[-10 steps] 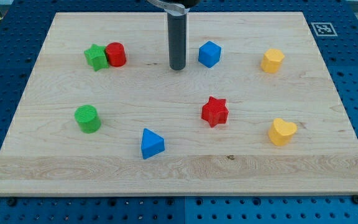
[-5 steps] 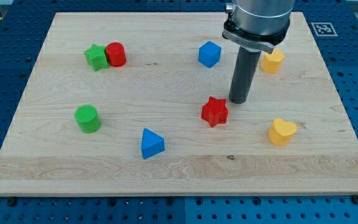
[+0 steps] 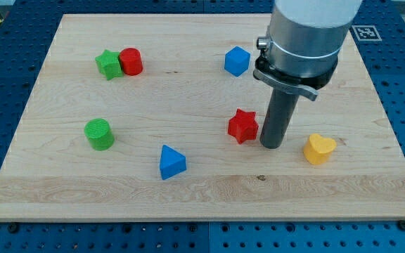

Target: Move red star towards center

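Observation:
The red star (image 3: 242, 126) lies on the wooden board (image 3: 69, 176), a little right of and below the board's middle. My tip (image 3: 271, 144) rests on the board just to the right of the red star, close to it or touching it; I cannot tell which. The yellow heart (image 3: 319, 148) lies to the right of my tip. The arm's grey body hides the yellow block at the view's upper right.
A green star (image 3: 107, 64) and red cylinder (image 3: 131, 61) touch at the upper left. A blue cube sits at the top middle. A green cylinder (image 3: 99, 133) is at the left. A blue triangle (image 3: 171, 162) is below centre.
My tip moved from the top middle to the right and down, ending just right of the red star. No block has moved.

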### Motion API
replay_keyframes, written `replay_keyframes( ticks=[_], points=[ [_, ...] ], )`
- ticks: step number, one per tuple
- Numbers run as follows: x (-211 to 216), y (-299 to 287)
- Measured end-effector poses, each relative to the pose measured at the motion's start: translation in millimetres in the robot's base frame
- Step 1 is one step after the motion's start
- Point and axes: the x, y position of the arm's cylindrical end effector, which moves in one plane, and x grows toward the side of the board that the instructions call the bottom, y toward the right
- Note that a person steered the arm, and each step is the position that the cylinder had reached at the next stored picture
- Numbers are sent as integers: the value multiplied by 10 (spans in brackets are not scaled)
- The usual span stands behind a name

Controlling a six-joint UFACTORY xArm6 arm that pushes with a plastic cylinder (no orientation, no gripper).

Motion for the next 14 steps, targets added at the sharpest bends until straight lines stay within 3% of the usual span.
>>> replay_keyframes(
  ticks=[5,8,10,14],
  points=[
    [-594,-499],
    [-484,-578],
    [5,-341],
    [-57,-838]
  ],
)
